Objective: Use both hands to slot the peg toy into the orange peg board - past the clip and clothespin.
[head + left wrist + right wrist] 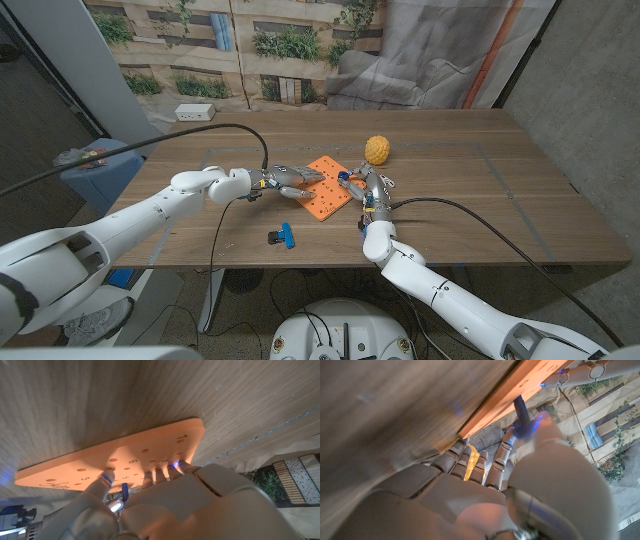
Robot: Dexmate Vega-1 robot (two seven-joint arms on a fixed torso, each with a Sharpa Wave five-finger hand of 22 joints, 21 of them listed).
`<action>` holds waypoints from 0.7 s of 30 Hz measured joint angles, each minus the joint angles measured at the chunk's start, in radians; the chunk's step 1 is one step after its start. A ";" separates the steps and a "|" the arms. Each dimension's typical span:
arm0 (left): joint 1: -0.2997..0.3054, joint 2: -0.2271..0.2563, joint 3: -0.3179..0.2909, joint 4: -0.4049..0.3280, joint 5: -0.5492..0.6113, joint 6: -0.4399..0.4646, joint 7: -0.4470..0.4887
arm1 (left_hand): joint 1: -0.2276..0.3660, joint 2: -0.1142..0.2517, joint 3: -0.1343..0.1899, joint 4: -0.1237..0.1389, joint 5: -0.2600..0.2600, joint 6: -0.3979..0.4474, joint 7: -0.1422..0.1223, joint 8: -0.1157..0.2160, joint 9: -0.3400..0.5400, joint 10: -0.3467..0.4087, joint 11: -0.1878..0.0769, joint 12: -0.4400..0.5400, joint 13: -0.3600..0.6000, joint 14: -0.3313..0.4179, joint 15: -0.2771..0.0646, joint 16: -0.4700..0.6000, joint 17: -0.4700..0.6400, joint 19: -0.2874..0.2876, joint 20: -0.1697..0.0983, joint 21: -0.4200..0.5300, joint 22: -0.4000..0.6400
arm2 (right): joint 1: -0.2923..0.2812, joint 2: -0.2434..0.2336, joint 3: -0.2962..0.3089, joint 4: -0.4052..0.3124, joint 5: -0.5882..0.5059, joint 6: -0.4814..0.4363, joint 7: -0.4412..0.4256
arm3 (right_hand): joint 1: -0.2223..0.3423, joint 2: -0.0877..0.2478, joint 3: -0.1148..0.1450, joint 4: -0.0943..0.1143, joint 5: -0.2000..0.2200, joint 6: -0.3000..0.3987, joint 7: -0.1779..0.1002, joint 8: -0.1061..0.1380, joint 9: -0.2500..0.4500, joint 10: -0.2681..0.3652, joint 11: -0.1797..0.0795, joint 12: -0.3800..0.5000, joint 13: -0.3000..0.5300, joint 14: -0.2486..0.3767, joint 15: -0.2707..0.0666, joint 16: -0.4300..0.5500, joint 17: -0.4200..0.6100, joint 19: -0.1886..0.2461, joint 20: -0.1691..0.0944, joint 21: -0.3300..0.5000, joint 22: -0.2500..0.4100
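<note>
The orange peg board [325, 190] lies at the table's middle, its holes numbered. My left hand [285, 179] reaches in from the left, and its fingertips [161, 474] and thumb press down on the board [125, 452]. My right hand [367, 192] stands at the board's right edge. Between thumb and finger it pinches the dark blue peg toy [521, 410], whose tip is at the board's edge [505, 397]. The same peg [345, 180] sits just over the board's right side. I cannot tell whether it is in a hole.
A blue and black clip [283, 236] lies on the table in front of the board. A yellow knobbly ball [377, 149] sits behind my right hand. A white box [194, 112] is at the far left edge, and a blue bin [92, 172] stands beside the table.
</note>
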 measured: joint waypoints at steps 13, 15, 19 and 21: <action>0.003 0.000 -0.002 -0.002 -0.001 0.001 0.000 | 0.000 0.000 0.004 -0.004 0.000 0.000 0.000 0.000 0.000 0.000 0.000 0.000 0.000 0.000 0.000 0.000 0.000 0.000 0.000 0.000 0.000 | -0.001 -0.002 -0.001 -0.012 0.002 -0.013 0.010 | 0.000 0.000 -0.005 0.003 0.000 0.000 0.000 0.000 0.000 0.000 0.000 0.000 0.000 0.000 0.000 0.000 0.000 0.000 0.000 0.000 -0.001; 0.003 0.000 -0.002 -0.002 -0.001 0.001 0.000 | 0.000 0.000 0.004 -0.004 0.000 0.000 0.000 0.000 0.000 0.000 0.000 0.000 0.000 0.000 0.000 0.000 0.000 0.000 0.000 0.000 0.000 | -0.002 -0.003 -0.001 -0.014 0.003 -0.015 0.012 | 0.000 0.000 -0.005 0.003 0.000 0.000 0.000 0.000 0.000 0.000 0.000 0.000 0.000 0.000 0.000 0.000 0.000 -0.004 0.004 0.000 -0.001; 0.003 -0.001 -0.002 0.000 -0.001 0.001 0.000 | 0.000 0.000 0.004 -0.004 0.000 0.000 0.000 0.000 0.000 0.000 0.000 0.000 0.000 0.000 0.000 0.000 0.000 0.000 0.000 0.000 0.000 | -0.002 -0.004 0.000 -0.019 0.006 -0.020 0.016 | 0.000 0.000 -0.005 0.003 0.000 0.000 0.000 0.000 0.000 0.000 0.000 0.000 0.000 0.000 0.000 0.000 0.000 -0.006 0.005 0.000 -0.001; 0.003 -0.002 -0.002 0.002 -0.001 0.000 0.000 | 0.000 0.000 0.004 -0.004 0.000 0.000 0.000 0.000 0.000 0.000 0.000 0.000 0.000 0.000 0.000 0.000 0.000 0.000 0.000 0.000 0.000 | -0.002 -0.005 0.000 -0.021 0.007 -0.022 0.019 | 0.000 0.000 -0.006 0.003 0.000 0.000 0.000 0.000 0.000 0.000 0.000 0.000 0.000 0.000 0.000 0.000 0.000 -0.006 0.005 0.000 -0.001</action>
